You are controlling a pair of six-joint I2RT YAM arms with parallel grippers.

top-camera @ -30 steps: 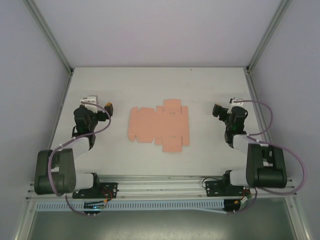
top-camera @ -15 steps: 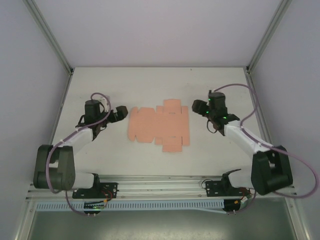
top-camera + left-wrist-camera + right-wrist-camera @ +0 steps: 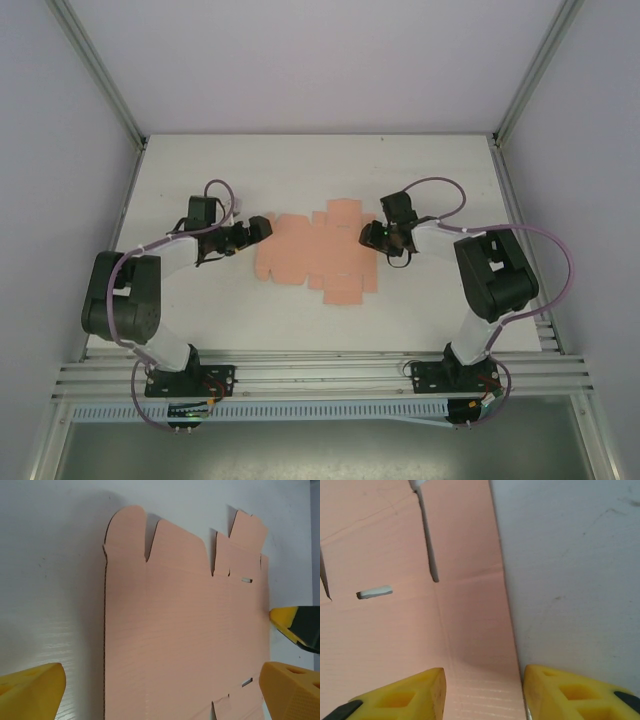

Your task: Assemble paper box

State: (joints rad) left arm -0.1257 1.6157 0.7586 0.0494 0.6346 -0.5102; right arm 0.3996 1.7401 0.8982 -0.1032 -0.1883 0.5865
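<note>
Roughly in the middle of the tabletop (image 3: 300,170), the paper box (image 3: 318,250) lies as a flat, unfolded sheet, with bare surface open beyond its far and near edges. The left end effector (image 3: 262,229) sits released at the sheet's left edge, fingers (image 3: 30,690) spread wide. The right end effector (image 3: 368,236), now closing, straddles the right edge, one finger over card and the other over bare tabletop.

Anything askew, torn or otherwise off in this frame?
Nothing stands out. The paper box lies flat and unfolded on the table, no tears visible, with the open left gripper and closing right gripper at opposite edges.
</note>
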